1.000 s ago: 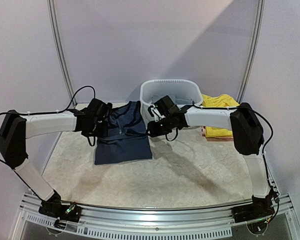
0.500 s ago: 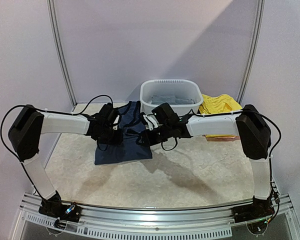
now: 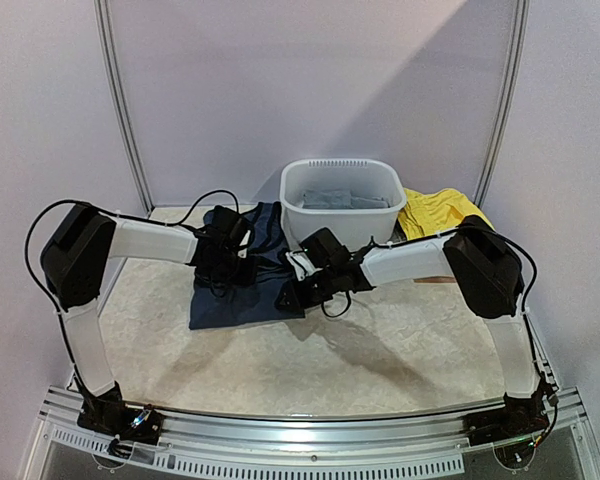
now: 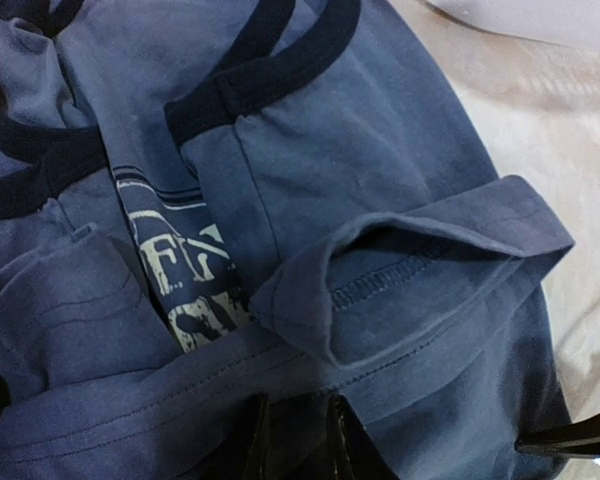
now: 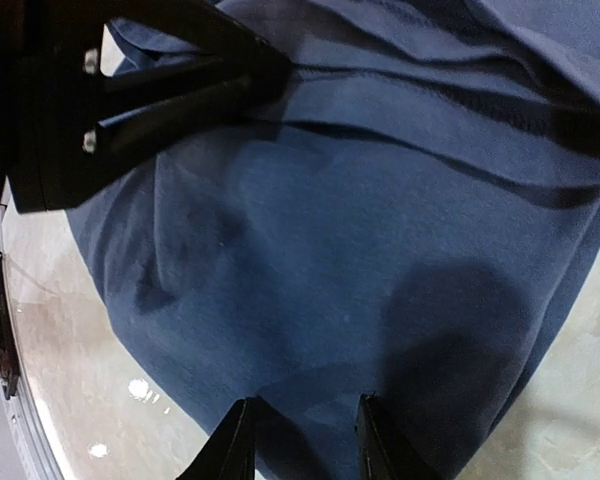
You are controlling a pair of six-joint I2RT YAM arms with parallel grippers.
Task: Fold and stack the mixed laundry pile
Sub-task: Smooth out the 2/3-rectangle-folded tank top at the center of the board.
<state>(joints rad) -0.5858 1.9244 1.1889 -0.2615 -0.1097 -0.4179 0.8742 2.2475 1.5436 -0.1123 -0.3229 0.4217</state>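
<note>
Navy tank top lies crumpled on the table, left of centre, just near of the white basin. Left gripper: 2 fingers close together, pinching a hem fold on the top's left side. Right gripper: fingers spread, tips down on the top's right near edge. Yellow garment lies far right.

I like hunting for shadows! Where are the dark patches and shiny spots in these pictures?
Top external view: a slanted shadow edge crosses the back wall, and the arms throw soft shadows on the table. Right wrist view: a dark round shadow sits on the navy tank top; tiny glints shine on the table. Left wrist view: even light, sharp stitching.
</note>
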